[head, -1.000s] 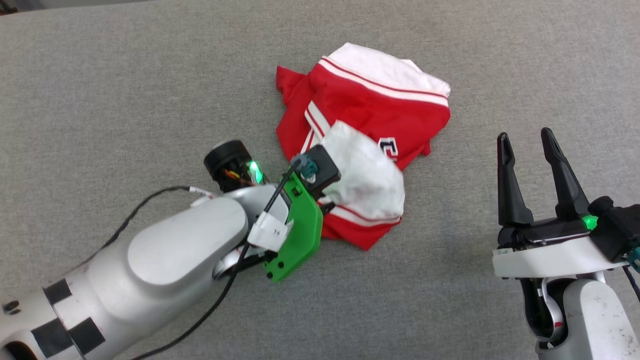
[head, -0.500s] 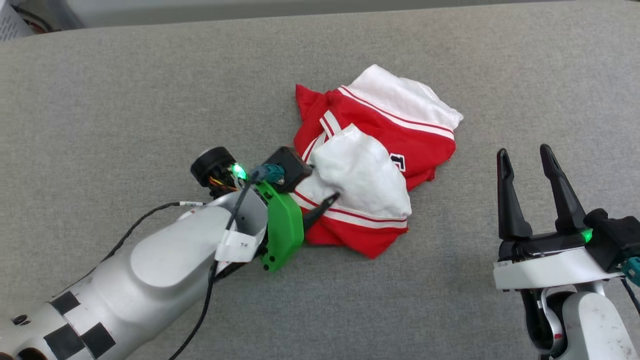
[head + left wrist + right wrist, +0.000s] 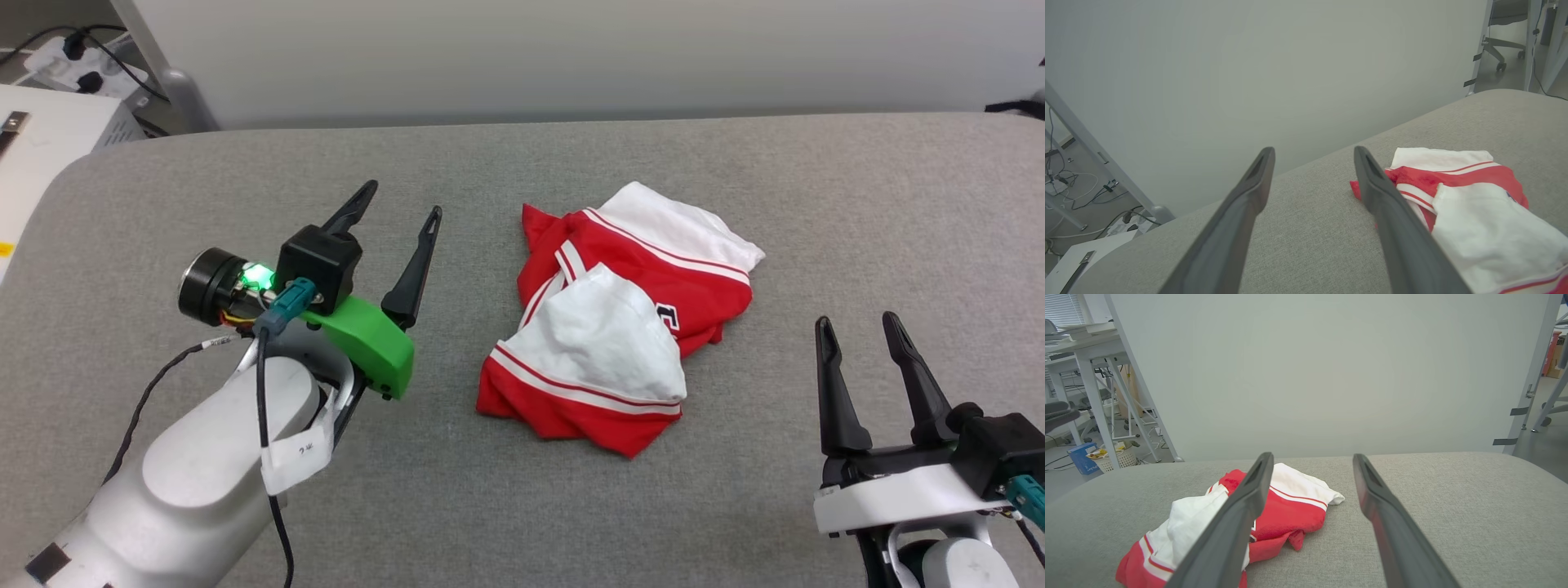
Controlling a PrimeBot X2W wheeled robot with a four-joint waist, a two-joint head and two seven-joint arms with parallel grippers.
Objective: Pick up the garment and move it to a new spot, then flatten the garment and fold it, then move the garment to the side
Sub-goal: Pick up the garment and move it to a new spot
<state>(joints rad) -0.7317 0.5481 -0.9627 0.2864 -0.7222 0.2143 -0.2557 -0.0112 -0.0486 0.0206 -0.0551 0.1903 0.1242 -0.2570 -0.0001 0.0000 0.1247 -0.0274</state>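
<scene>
Since the garment (image 3: 620,343) lies crumpled on the grey pad (image 3: 490,506), likely soft, light and floppy, a pinch at a red hem edge should suit. It sits between the grippers, touching neither. Left gripper (image 3: 404,200) hovers beside it, tilted, fingers apart, empty. Right gripper (image 3: 853,322) likewise spread, empty.

Grey fabric-covered surface (image 3: 735,506), the garment (image 3: 624,331) in a heap near its middle.

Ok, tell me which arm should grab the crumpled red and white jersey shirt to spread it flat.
Left, probably. The left hand is open, close beside the crumpled red and white jersey shirt. The right hand is open too, but looks slightly farther off.
</scene>
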